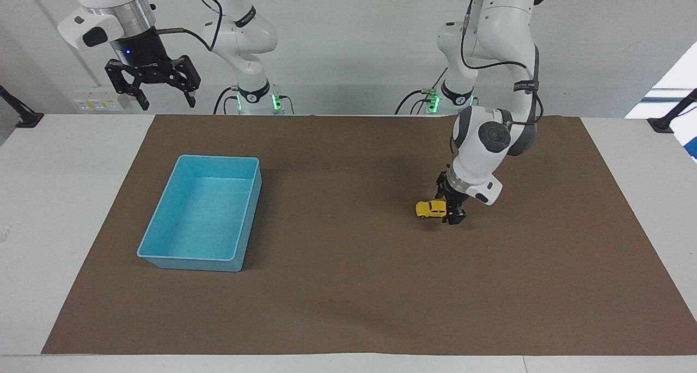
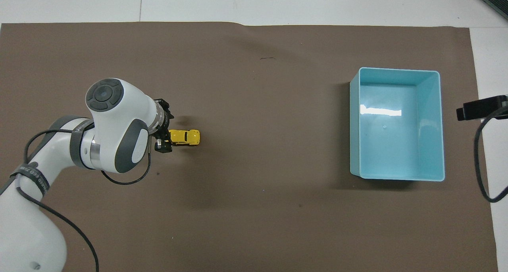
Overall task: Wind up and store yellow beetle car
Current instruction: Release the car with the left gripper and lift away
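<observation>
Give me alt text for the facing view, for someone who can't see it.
The left gripper, open, sits low on the brown mat at one end of the yellow beetle car, which stands free on its wheels. An empty light blue bin rests toward the right arm's end, where the right gripper waits raised and open.

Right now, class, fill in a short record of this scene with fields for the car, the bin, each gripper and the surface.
Car: yellow beetle car stands on its wheels on the brown mat, toward the left arm's end of the table.
Bin: blue bin toward the right arm's end, nothing in it.
Left gripper: left gripper low over the mat beside the car's rear, jaws open, not holding it.
Right gripper: right gripper waits raised near its base, open.
Surface: brown mat on a white table.
</observation>
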Motion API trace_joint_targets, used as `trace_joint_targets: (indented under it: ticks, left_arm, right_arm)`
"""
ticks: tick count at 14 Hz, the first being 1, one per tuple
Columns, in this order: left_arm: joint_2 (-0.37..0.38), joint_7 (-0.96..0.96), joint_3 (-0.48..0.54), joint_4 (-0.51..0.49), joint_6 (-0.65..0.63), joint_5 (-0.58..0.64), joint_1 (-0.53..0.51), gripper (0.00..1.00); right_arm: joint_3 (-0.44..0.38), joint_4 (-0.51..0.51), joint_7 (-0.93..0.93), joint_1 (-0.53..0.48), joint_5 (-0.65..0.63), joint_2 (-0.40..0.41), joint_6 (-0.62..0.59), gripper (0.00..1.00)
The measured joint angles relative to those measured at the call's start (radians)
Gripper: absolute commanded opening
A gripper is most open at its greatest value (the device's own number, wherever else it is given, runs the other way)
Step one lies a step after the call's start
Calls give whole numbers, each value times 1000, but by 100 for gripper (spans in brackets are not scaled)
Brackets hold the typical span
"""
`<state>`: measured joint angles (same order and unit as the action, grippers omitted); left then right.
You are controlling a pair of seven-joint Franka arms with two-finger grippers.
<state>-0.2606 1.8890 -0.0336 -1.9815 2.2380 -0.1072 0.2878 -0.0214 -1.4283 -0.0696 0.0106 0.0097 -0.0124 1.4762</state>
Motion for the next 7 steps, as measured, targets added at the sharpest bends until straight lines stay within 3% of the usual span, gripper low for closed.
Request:
trace_joint_targets:
  ticks: [7]
  left_arm:
    - [79, -1, 1, 26, -70, 0, -46, 100]
  right_arm:
    - [0, 0, 0, 0, 0, 0, 0, 100]
